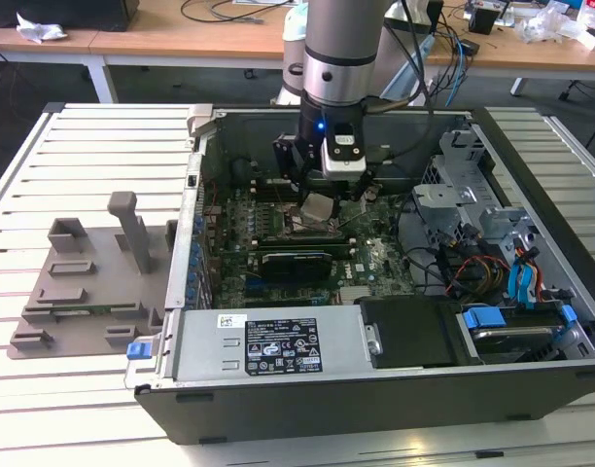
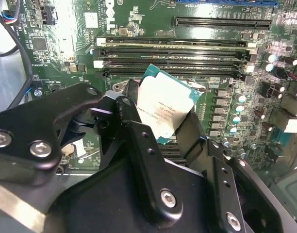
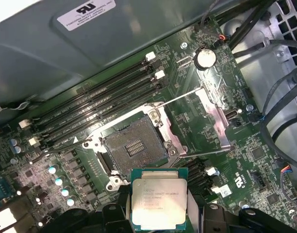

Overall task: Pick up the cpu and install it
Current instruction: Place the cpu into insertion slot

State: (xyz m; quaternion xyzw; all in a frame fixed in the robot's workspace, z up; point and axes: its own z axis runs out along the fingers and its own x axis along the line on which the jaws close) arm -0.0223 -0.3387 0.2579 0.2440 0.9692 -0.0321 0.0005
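In the exterior view I see the arm reaching down into the open computer case (image 1: 375, 399), which lies on the slatted surface (image 1: 103, 156). The hand (image 1: 320, 197) is clamped on the cpu (image 1: 319, 207) and holds it above the green motherboard (image 1: 239, 233), about mid-case. A grey plastic fixture (image 1: 84, 282) sits on the surface at the exterior view's left of the case.

In the second wrist view the black fingers (image 2: 139, 141) grip the cpu (image 2: 165, 111) by opposite edges. It is tilted, and the memory slots (image 2: 173, 53) lie beyond it.

In the first wrist view the cpu (image 3: 158, 196) shows its silver top. It is held near the socket (image 3: 134, 145), whose metal frame (image 3: 214, 116) is swung open. The cpu is not yet seated in the socket.
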